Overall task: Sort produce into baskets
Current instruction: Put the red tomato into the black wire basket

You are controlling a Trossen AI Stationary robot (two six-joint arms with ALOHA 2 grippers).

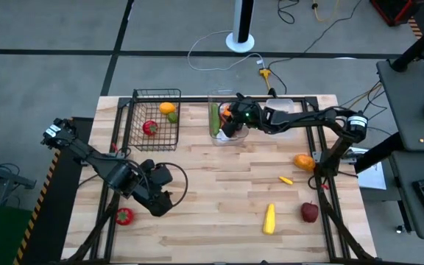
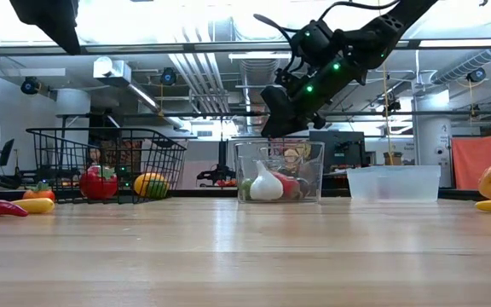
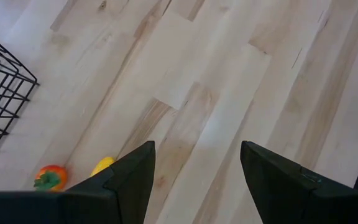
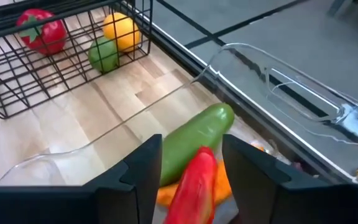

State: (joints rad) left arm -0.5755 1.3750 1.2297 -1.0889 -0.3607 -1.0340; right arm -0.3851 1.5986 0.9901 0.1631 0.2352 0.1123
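Note:
My right gripper (image 4: 191, 177) hangs over the tall clear bin (image 2: 280, 170) at the table's far middle, its fingers open. A red pepper (image 4: 194, 186) stands between them, with slivers of the bin's contents showing on both sides of it. Below it in the bin lie a green cucumber (image 4: 194, 140) and an orange piece (image 4: 219, 180); a white garlic (image 2: 265, 183) rests against the bin's near wall. The black wire basket (image 1: 153, 118) holds a red piece (image 1: 150, 128), an orange one (image 1: 167, 108) and a green one (image 4: 103, 55). My left gripper (image 3: 197, 186) waits open over bare wood at the near left.
Loose on the table's right half lie an orange pepper (image 1: 304, 162), a small yellow pepper (image 1: 285, 179), a yellow squash (image 1: 269, 218) and a red apple (image 1: 310, 212). A red piece (image 1: 124, 216) lies near the left gripper. A shallow clear bin (image 2: 395, 182) stands right of the tall one.

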